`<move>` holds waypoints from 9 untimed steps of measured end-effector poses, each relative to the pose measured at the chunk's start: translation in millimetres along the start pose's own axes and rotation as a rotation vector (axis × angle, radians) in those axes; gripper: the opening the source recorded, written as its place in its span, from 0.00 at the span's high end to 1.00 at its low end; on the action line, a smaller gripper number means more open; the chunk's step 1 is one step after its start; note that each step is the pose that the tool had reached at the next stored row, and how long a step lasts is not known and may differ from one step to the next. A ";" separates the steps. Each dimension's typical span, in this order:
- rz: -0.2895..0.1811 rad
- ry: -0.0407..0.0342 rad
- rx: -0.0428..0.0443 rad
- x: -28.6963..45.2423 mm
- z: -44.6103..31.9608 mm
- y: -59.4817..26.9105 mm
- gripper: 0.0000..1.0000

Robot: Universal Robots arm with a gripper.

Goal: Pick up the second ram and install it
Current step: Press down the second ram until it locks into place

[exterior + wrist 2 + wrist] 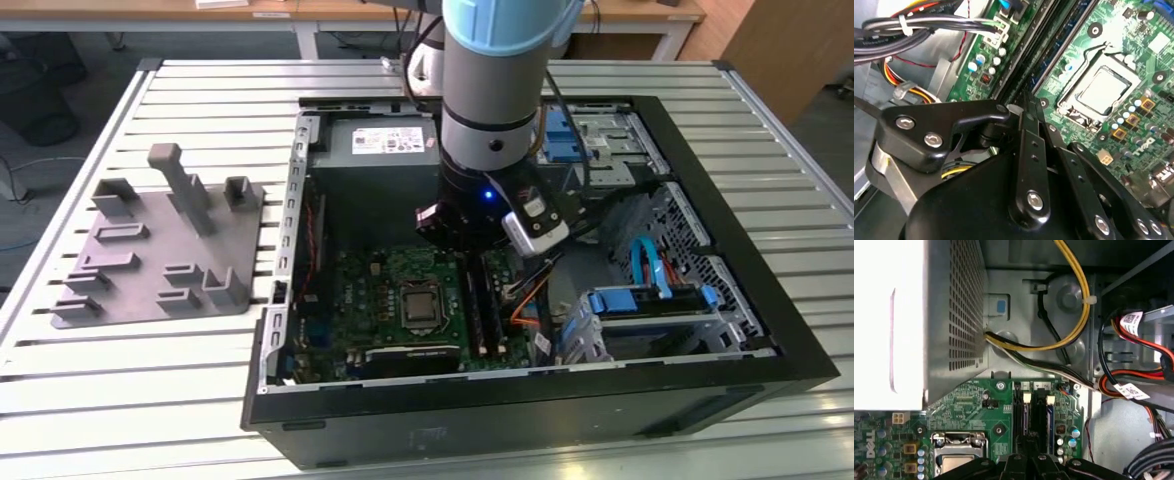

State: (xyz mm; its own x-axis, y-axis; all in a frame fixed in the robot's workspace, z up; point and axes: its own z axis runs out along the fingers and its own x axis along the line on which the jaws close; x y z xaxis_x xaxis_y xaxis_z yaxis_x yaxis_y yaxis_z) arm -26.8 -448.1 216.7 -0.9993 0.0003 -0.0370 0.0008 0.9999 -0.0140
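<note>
Grey arm (487, 90), light-blue cap, black screw-studded tool (1026, 107) (glossy)

My black gripper (1026, 117) hangs over a green motherboard (387, 290) inside a black computer case (747, 290); beside it, a grey fixture plate (147, 260).

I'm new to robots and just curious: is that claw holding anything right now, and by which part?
It cannot be told. The gripper is down over the memory slots inside the computer case, and its own linkage hides the fingertips.
</note>
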 end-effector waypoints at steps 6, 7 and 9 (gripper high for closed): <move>0.000 -0.0013 -0.0035 -0.2 -2.1 0.5 0.90; 0.000 -0.0011 -0.0038 -0.3 -5.2 0.5 0.90; 0.000 -0.0006 -0.0009 -0.3 -11.1 -0.3 0.90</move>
State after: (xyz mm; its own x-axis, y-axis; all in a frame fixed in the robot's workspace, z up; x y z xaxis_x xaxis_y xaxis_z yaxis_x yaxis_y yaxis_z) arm -26.9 -448.2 227.8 -0.9993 0.0006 -0.0376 0.0011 0.9999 -0.0131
